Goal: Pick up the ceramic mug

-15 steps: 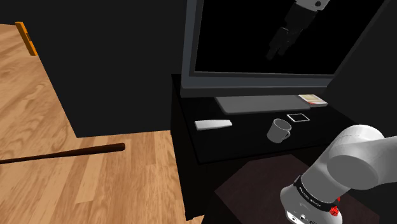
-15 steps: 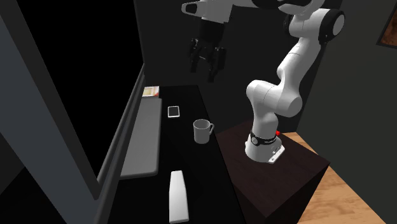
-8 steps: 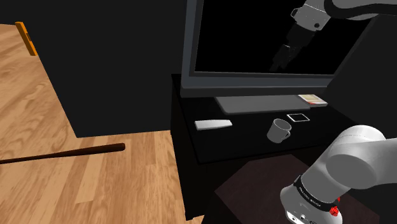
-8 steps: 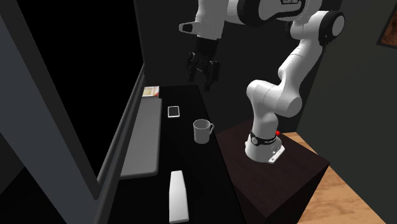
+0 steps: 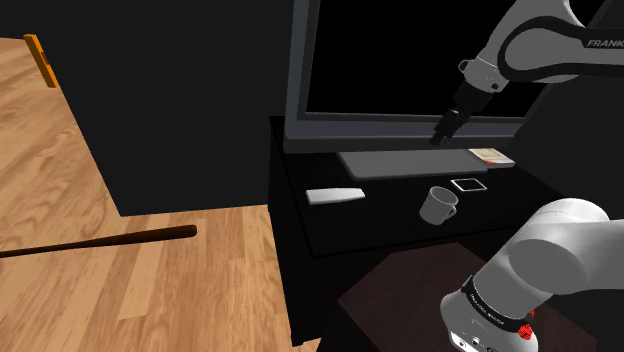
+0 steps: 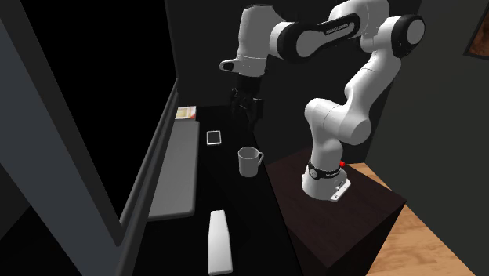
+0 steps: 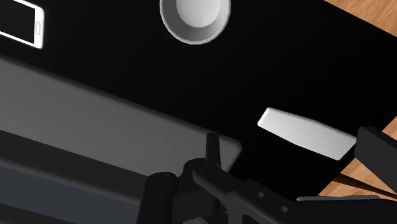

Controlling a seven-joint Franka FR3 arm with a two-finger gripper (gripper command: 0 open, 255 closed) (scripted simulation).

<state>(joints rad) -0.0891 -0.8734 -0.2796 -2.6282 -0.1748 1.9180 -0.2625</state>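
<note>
The pale grey mug stands upright on the black table, handle toward the arm's stand. From the second exterior view the mug sits near the table's edge by the stand. My black gripper hangs in the air above the table, higher than the mug and farther back, toward the screen. In the second exterior view the gripper points down beyond the mug, near the phone. The wrist view looks down into the mug, well ahead of the fingers, which stand apart with nothing between them.
A large dark screen stands at the table's back on a smooth grey base. A phone, a small book and a white flat bar lie on the table. A dark stick lies on the wooden floor.
The arm has swung down and the gripper has dropped from high in front of the screen to a little above the table behind the mug. The mug has not moved.
</note>
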